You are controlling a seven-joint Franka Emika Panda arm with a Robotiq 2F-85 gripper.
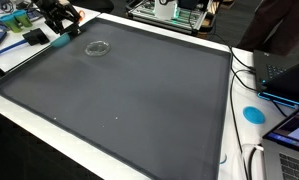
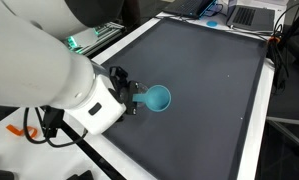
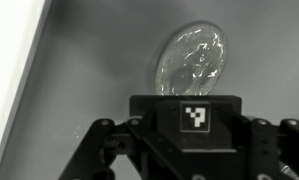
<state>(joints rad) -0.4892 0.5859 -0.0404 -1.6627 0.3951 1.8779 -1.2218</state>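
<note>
My gripper [image 2: 132, 96] is low over a corner of the dark mat [image 2: 209, 80], with the white arm behind it. A teal scoop [image 2: 157, 98] is held open side up. Its handle sits between the black fingers, which look shut on it. In an exterior view the gripper [image 1: 60, 30] hangs just above the same scoop [image 1: 61, 41] at the mat's edge. A clear plastic dish [image 1: 98, 47] lies on the mat a short way off. In the wrist view it shows as a shiny round dish [image 3: 194, 55] ahead of the gripper body. That body hides the fingertips and the teal scoop.
The mat [image 1: 139, 100] covers most of a white table [image 1: 234, 110]. A blue disc [image 1: 253, 114], cables and laptops [image 1: 289, 75] are along one side. Boxes and clutter [image 1: 14, 25] stand behind the gripper's corner. A white strip of table [image 3: 14, 70] borders the mat.
</note>
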